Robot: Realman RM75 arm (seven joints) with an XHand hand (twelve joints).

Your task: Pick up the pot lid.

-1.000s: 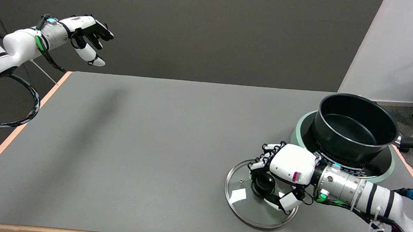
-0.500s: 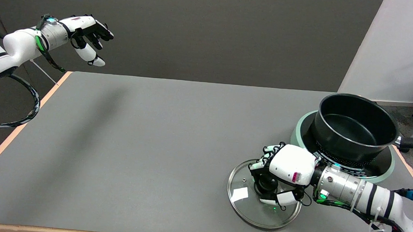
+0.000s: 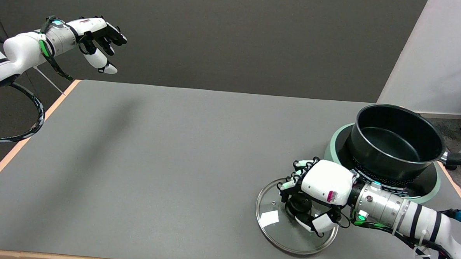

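Curling around the black knob (image 3: 300, 204) at the centre of the pot lid (image 3: 296, 218), the right hand (image 3: 321, 188) has its fingers on the knob's far side and its thumb on the near side, so it looks to be gripping the knob, though the palm hides the contact itself. The lid lies flat on the grey table (image 3: 174, 162), knob upward, just in front of the black pot (image 3: 397, 142), which sits on a round burner (image 3: 426, 184) close behind. Being round, the lid has no long axis; what counts is that its knob stands straight up, directly under the palm, while the glass disc spreads out level around it. A small white label (image 3: 269, 218) and a vent hole (image 3: 273, 202) lie on the glass on the side of the knob away from the pot. Only the right hand is anywhere near the lid. My reading is that a straight upward lift is what remains, keeping the rim clear of the burner's edge.
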